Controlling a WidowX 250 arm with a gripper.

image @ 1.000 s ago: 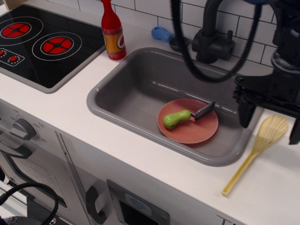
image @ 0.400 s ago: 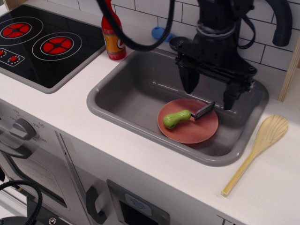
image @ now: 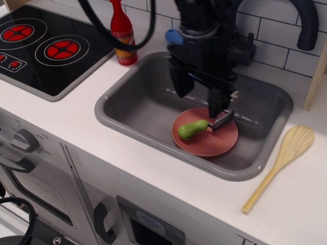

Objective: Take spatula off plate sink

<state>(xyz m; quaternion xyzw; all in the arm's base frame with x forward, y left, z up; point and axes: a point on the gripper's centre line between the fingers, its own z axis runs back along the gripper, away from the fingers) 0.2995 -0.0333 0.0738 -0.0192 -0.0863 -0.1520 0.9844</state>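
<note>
The spatula (image: 196, 128) has a lime-green handle and a dark grey blade. It lies on the salmon-pink plate (image: 212, 143) at the front right of the grey sink (image: 143, 104). My gripper (image: 199, 104) hangs open above the sink, just behind and above the spatula. Its two dark fingers (image: 180, 84) point down, one over the back left of the plate and one over the blade end. It holds nothing.
A red bottle (image: 122, 35) stands on the counter left of the sink. A stove top (image: 41, 48) is at the far left. A wooden spoon (image: 281, 166) lies on the counter at the right. A blue-handled scoop (image: 173, 37) and the black faucet (image: 301, 23) are behind the sink.
My gripper has swung left from above the right counter to over the sink and has come lower toward the plate. The spatula and plate have not moved.
</note>
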